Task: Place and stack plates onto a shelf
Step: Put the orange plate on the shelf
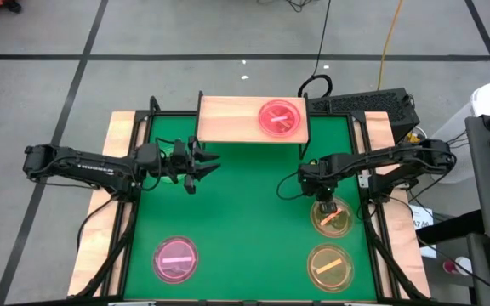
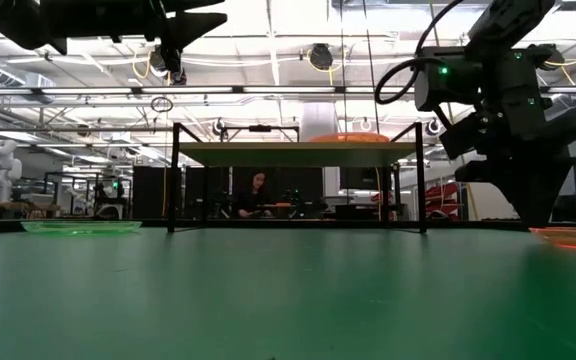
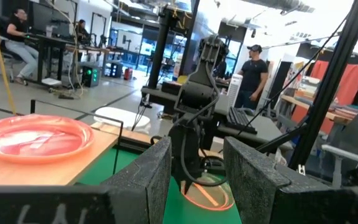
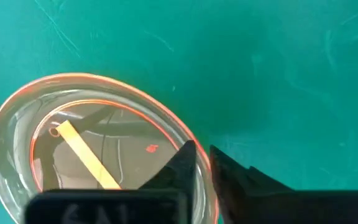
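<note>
My right gripper (image 1: 327, 204) points down at the far edge of an amber plate (image 1: 332, 218) on the green mat, near the table's right side, and is shut on it. In the right wrist view the plate (image 4: 79, 155) shows its bright bar. A pink plate (image 1: 281, 117) lies flat on the right half of the light-wood shelf (image 1: 228, 119) at the far edge. My left gripper (image 1: 202, 167) hovers open just in front of the shelf's left part, touching nothing. A second amber plate (image 1: 330, 266) and a pink plate (image 1: 176, 258) lie flat on the mat near the near edge. My right gripper (image 4: 202, 149) pinches the amber plate's rim (image 4: 178, 134) at its far side. One finger (image 4: 182, 165) is inside the rim and the other (image 4: 232, 174) outside. The fingers come from above, pointing down. The plate lies on the mat.
The shelf stands on thin black legs (image 2: 174, 180) with open space beneath it. Wooden side strips (image 1: 117, 144) and black frame rails border the mat. A black case and cables lie behind the shelf. People sit at desks in the room beyond.
</note>
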You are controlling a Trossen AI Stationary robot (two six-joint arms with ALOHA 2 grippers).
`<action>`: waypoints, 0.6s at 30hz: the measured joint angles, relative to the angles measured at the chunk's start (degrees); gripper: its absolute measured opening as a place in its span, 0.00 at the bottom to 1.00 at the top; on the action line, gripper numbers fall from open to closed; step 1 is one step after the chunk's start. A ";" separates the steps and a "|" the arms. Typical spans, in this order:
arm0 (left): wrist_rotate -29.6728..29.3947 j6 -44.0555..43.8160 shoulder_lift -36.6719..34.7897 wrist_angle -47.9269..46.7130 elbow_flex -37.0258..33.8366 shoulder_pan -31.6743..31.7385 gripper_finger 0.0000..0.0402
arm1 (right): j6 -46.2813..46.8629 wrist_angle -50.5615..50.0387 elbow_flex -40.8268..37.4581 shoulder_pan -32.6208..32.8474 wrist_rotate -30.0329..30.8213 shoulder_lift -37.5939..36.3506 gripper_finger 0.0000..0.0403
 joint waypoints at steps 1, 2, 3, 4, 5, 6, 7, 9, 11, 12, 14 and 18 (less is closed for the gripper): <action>0.00 0.04 0.00 0.08 0.00 0.00 0.38 | 0.01 -0.01 0.00 0.00 0.01 0.00 0.04; 0.00 0.04 0.00 0.07 0.00 0.00 0.38 | 0.01 -0.02 0.00 0.00 0.01 0.00 0.02; 0.00 0.06 0.00 0.04 0.00 0.00 0.38 | 0.02 -0.06 0.00 0.00 -0.01 0.00 0.01; 0.00 0.07 0.00 0.04 0.00 0.00 0.38 | -0.01 -0.04 0.00 0.00 0.03 0.00 0.01; 0.00 0.07 0.00 0.05 0.00 0.00 0.38 | -0.13 -0.04 0.00 0.00 0.03 0.00 0.01; 0.00 0.07 0.00 0.07 0.00 0.00 0.38 | -0.24 -0.04 0.00 0.00 0.05 0.00 0.01; 0.00 0.09 0.00 0.04 0.00 0.00 0.38 | -0.45 -0.04 0.00 0.00 0.05 0.00 0.00; 0.00 0.13 0.00 0.06 0.00 0.00 0.38 | -0.82 -0.04 0.00 0.00 0.12 0.00 0.00; 0.00 0.20 0.00 0.06 0.00 0.00 0.38 | -1.04 -0.03 0.00 0.00 0.25 0.00 0.00; 0.00 0.21 0.00 0.04 0.00 0.00 0.38 | -1.11 0.02 -0.01 0.00 0.31 0.00 0.00; 0.00 0.22 0.00 0.07 0.00 0.00 0.38 | -1.14 0.46 -0.02 0.00 0.34 -0.09 0.00; 0.00 0.22 0.00 0.07 0.00 0.00 0.38 | -1.54 0.38 1.24 0.00 0.39 -1.84 0.00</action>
